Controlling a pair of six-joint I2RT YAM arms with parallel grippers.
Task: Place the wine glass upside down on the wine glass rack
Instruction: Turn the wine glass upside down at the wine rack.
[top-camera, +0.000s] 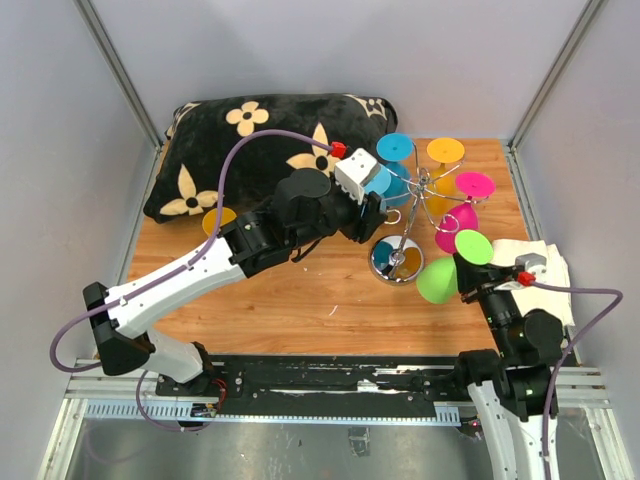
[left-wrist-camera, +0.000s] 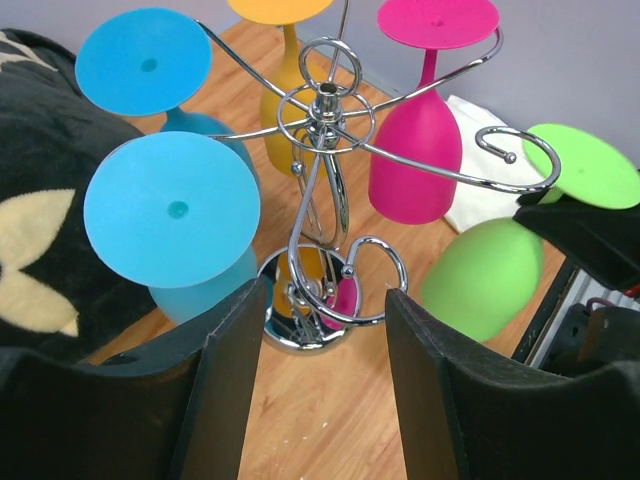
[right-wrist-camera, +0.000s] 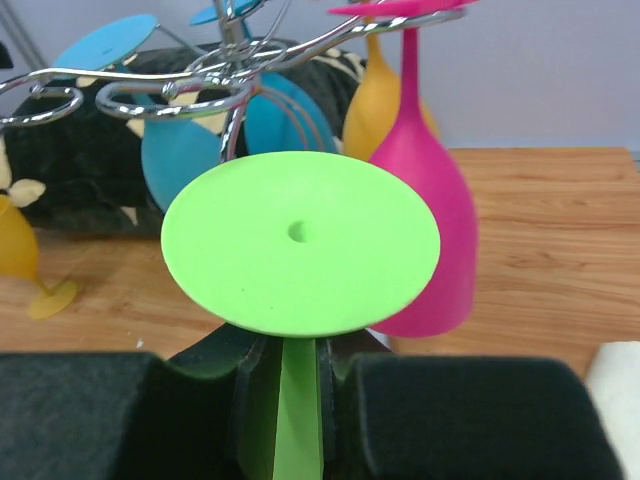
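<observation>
A green wine glass (right-wrist-camera: 300, 240) is held foot-up, with my right gripper (right-wrist-camera: 300, 375) shut on its stem just under the foot. In the top view this glass (top-camera: 438, 280) hangs tilted just right of the rack's mirrored base (top-camera: 395, 262), with the right gripper (top-camera: 466, 276) beside it. The chrome wine glass rack (left-wrist-camera: 325, 110) carries two blue glasses, an orange one and a pink one (left-wrist-camera: 420, 150), all upside down. One curled arm (left-wrist-camera: 520, 150) next to the green foot (left-wrist-camera: 580, 165) is bare. My left gripper (left-wrist-camera: 325, 320) is open with nothing between its fingers, facing the rack base from the left.
A black pillow (top-camera: 250, 140) with cream flowers lies at the back left. Another orange glass (top-camera: 218, 220) sits on the table by the pillow. A white cloth (top-camera: 545, 265) lies at the right edge. Grey walls enclose the wooden table (top-camera: 320, 300).
</observation>
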